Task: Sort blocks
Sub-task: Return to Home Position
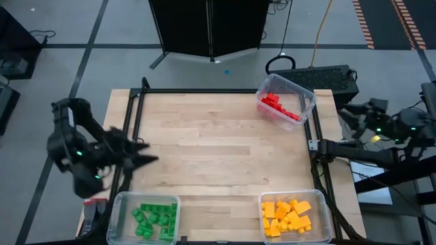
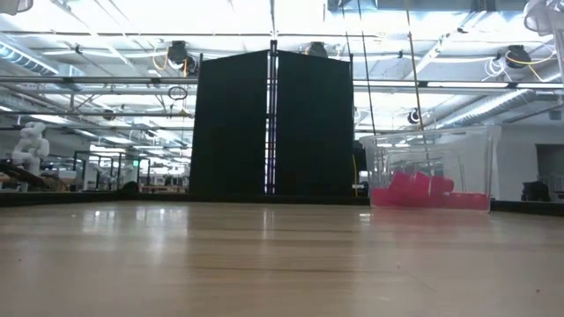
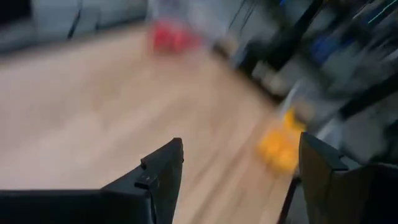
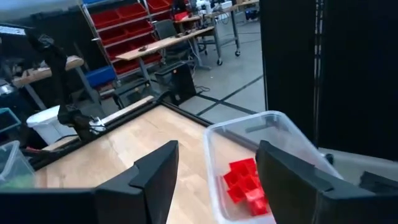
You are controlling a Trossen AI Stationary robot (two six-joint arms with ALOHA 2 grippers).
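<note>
Left gripper (image 1: 139, 155), fingers apart and empty, hangs near green bricks (image 1: 153, 218). Right gripper (image 4: 217, 180), spread too, faces red bricks (image 4: 245, 183). Low view catches only those; overhead shows 3 colours.

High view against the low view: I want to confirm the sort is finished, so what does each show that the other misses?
Only the high view: green blocks in a bin at the lower left, yellow-orange blocks in a bin at the lower right, the left gripper at the left edge of the wooden table, the right gripper off its right side. Only the low view: ceiling lights. Both: red blocks in a clear bin, the table, no loose block on it.
</note>
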